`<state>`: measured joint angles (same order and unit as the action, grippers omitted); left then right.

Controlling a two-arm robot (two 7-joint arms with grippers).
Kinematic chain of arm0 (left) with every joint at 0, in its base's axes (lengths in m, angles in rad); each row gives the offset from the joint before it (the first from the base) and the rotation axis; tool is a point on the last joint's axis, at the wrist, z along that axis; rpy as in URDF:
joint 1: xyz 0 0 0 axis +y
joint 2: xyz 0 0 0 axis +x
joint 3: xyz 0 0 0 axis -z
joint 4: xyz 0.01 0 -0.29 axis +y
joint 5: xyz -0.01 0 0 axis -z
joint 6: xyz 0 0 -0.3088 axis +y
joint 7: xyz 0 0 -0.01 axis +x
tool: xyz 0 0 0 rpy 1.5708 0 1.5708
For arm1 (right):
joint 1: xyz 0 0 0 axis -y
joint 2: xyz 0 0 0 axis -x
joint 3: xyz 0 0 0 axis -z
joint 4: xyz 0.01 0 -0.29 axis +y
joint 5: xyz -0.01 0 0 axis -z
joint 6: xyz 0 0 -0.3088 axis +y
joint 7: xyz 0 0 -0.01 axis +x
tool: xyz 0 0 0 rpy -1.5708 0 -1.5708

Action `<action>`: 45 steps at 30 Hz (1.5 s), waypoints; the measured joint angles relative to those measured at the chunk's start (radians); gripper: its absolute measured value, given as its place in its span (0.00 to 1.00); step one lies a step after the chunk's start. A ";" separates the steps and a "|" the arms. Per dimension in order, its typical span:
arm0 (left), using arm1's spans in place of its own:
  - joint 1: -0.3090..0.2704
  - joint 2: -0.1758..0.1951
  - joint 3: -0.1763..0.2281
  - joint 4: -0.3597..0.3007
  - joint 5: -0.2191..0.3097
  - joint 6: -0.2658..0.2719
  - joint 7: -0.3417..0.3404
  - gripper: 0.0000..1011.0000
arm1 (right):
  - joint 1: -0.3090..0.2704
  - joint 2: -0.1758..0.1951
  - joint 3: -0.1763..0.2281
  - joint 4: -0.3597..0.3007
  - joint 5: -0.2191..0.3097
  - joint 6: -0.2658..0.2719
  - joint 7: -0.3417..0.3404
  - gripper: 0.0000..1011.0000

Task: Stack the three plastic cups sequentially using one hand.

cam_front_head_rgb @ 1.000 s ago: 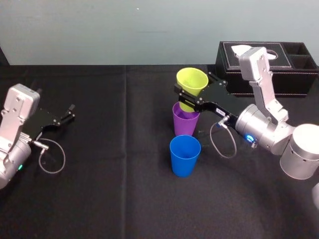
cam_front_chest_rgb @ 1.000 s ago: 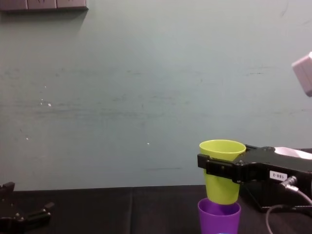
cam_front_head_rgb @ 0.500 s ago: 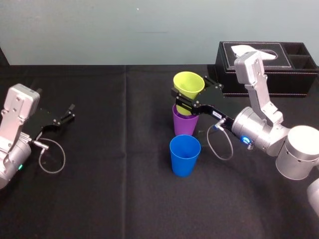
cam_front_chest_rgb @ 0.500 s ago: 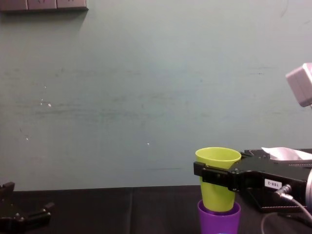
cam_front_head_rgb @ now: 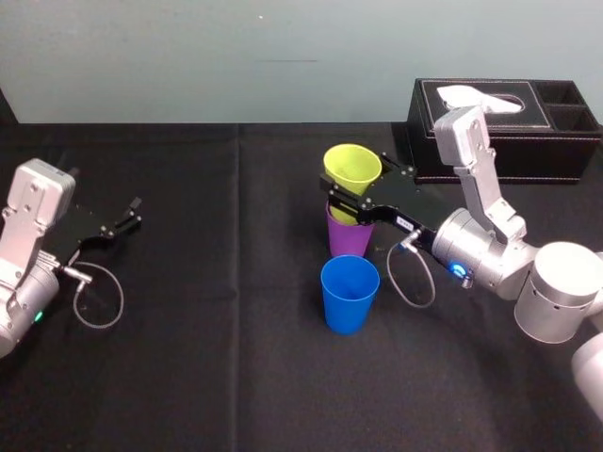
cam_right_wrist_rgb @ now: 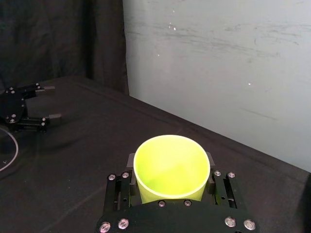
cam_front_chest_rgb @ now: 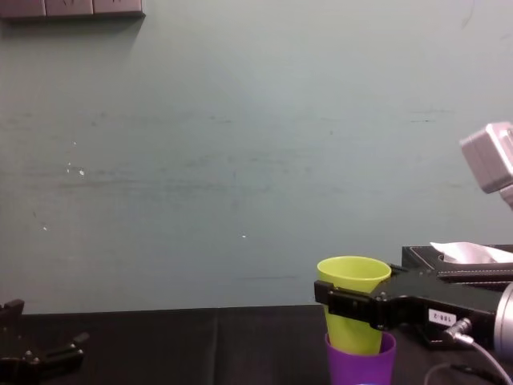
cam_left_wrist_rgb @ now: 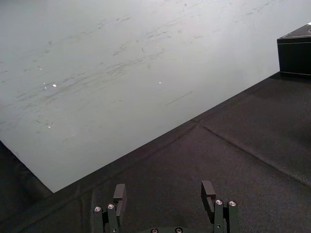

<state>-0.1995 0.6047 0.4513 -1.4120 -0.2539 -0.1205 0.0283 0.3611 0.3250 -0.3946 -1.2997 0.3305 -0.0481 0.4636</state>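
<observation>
My right gripper (cam_front_head_rgb: 350, 196) is shut on the yellow-green cup (cam_front_head_rgb: 351, 169), one finger on each side just under its rim. The cup's bottom end sits inside the purple cup (cam_front_head_rgb: 350, 238), which stands upright mid-table. From the chest view the yellow-green cup (cam_front_chest_rgb: 353, 301) is only slightly down in the purple cup (cam_front_chest_rgb: 361, 362). The right wrist view looks into the held yellow-green cup (cam_right_wrist_rgb: 171, 167) between the fingers. The blue cup (cam_front_head_rgb: 350, 294) stands alone just in front of the purple one. My left gripper (cam_front_head_rgb: 130, 213) rests open at the table's left, far from the cups.
A black tissue box (cam_front_head_rgb: 509, 127) stands at the back right, behind my right arm. A black cloth (cam_front_head_rgb: 217, 330) covers the table. A grey wall (cam_front_chest_rgb: 240, 160) rises behind it.
My right gripper has lowered the yellow-green cup from above the purple cup down into it. The left arm has not moved.
</observation>
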 joint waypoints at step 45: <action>0.000 0.000 0.000 0.000 0.000 0.000 0.000 1.00 | -0.010 -0.017 -0.002 0.066 -0.004 -0.024 0.009 0.83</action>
<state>-0.1996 0.6047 0.4514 -1.4120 -0.2539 -0.1205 0.0283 0.3514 0.3076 -0.3965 -1.2333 0.3264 -0.0722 0.4726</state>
